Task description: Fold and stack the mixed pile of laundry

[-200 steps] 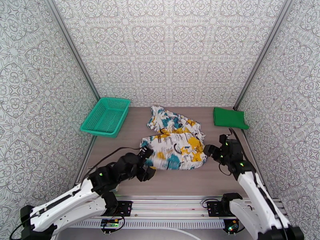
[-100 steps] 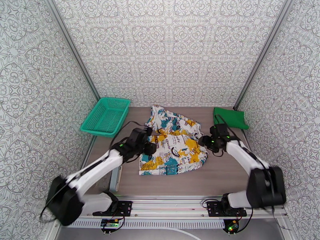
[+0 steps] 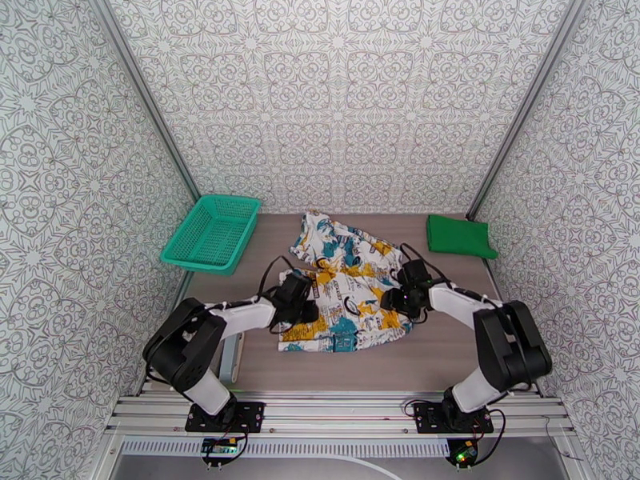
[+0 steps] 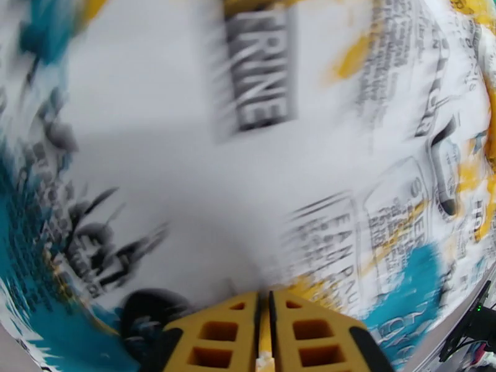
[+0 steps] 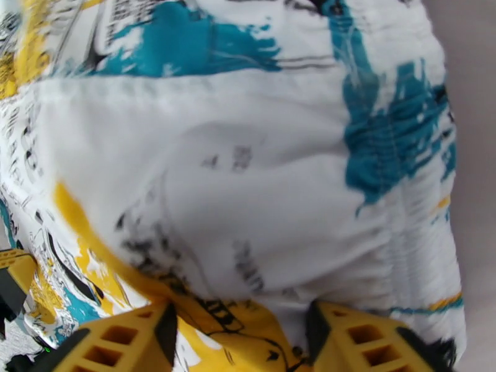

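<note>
On the brown table (image 3: 448,350) a printed white garment (image 3: 352,302) is laid mid-frame, a green shirt (image 3: 460,236) upper right, a teal basket (image 3: 212,232) upper left.

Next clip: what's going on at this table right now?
Two robot arms are working on the white printed garment spread on the table. The left gripper is closed at its left edge, apparently pinching cloth. The right gripper sits at the right edge with jaws apart, fabric bunched between them. The green shirt lies folded at the far right corner, and a green mesh basket sits far left.
</note>
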You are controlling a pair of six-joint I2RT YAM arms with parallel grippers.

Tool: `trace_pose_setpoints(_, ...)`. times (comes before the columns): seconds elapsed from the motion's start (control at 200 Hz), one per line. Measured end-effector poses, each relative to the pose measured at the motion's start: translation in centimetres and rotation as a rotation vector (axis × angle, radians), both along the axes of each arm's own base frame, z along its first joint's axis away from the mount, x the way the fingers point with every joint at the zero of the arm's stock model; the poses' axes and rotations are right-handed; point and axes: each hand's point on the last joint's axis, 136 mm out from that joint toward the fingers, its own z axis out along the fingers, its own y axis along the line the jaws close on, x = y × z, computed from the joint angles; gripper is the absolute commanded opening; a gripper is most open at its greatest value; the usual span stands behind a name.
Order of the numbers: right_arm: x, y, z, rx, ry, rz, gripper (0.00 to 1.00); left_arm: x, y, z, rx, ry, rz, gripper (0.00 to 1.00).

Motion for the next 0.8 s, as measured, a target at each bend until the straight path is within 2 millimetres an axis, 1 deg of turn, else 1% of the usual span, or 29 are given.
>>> trace_pose_setpoints(0.09,-1.0,-0.7,0.6,-0.026,0.005,-0.007,0.72,-1.2,1.0,-0.2,0.001,0.013,0.031,0.15)
trace_pose_setpoints(0.18,-1.2,-0.9,2.0,-0.026,-0.021,-0.011,0.74,-1.7,1.6,0.1,0.008,0.017,0.044,0.17)
trace_pose_setpoints(0.205,-1.2,-1.0,2.7,-0.023,-0.031,-0.014,0.76,-1.9,1.7,0.4,0.012,0.018,0.047,0.19)
trace_pose_setpoints(0.275,-0.3,-1.1,4.4,-0.014,-0.068,-0.024,0.76,-1.9,2.0,1.4,0.017,0.003,0.048,0.23)
trace_pose_setpoints(0.34,1.7,-1.4,6.5,-0.002,-0.114,-0.051,0.76,-1.3,1.8,2.8,0.016,-0.016,0.039,0.26)
trace_pose_setpoints(0.425,5.0,-2.2,8.8,0.015,-0.177,-0.091,0.73,1.3,0.8,6.1,-0.005,-0.087,0.023,0.32)
trace_pose_setpoints(0.485,7.5,-2.9,9.6,0.025,-0.208,-0.115,0.71,4.1,0.0,8.9,-0.025,-0.148,0.015,0.34)
trace_pose_setpoints(0.495,7.7,-3.0,9.6,0.024,-0.207,-0.118,0.7,4.3,-0.1,9.1,-0.025,-0.154,0.014,0.35)
trace_pose_setpoints(0.55,9.7,-3.8,9.3,0.021,-0.211,-0.138,0.68,7.0,-0.8,11.4,-0.039,-0.211,0.003,0.35)
trace_pose_setpoints(0.565,10.1,-4.0,9.1,0.017,-0.208,-0.137,0.67,7.5,-0.9,11.6,-0.037,-0.22,0.0,0.35)
trace_pose_setpoints(0.58,10.5,-4.2,9.0,0.016,-0.206,-0.143,0.67,8.5,-1.3,12.3,-0.042,-0.237,-0.004,0.35)
trace_pose_setpoints(0.59,10.8,-4.3,8.9,0.013,-0.206,-0.145,0.66,8.6,-1.3,12.4,-0.042,-0.241,-0.006,0.35)
trace_pose_setpoints(0.595,10.9,-4.4,8.8,0.012,-0.205,-0.144,0.66,8.9,-1.4,12.5,-0.041,-0.246,-0.007,0.35)
trace_pose_setpoints(0.6,11.0,-4.4,8.6,0.008,-0.203,-0.14,0.65,9.6,-1.6,12.9,-0.043,-0.255,-0.011,0.35)
trace_pose_setpoints(0.615,11.6,-4.7,8.4,0.005,-0.198,-0.147,0.65,9.7,-1.6,13.0,-0.044,-0.257,-0.012,0.35)
trace_pose_setpoints(0.65,12.4,-5.0,7.7,-0.004,-0.187,-0.145,0.62,11.3,-2.1,13.6,-0.043,-0.282,-0.022,0.35)
trace_pose_setpoints(0.7,13.8,-5.1,6.6,-0.016,-0.172,-0.132,0.59,13.2,-2.7,13.9,-0.04,-0.302,-0.038,0.35)
trace_pose_setpoints(0.76,15.1,-5.2,5.6,-0.024,-0.159,-0.125,0.56,15.3,-3.5,13.7,-0.045,-0.317,-0.055,0.35)
trace_pose_setpoints(0.8,15.9,-5.1,4.7,-0.027,-0.149,-0.121,0.54,16.8,-4.0,13.2,-0.049,-0.324,-0.068,0.34)
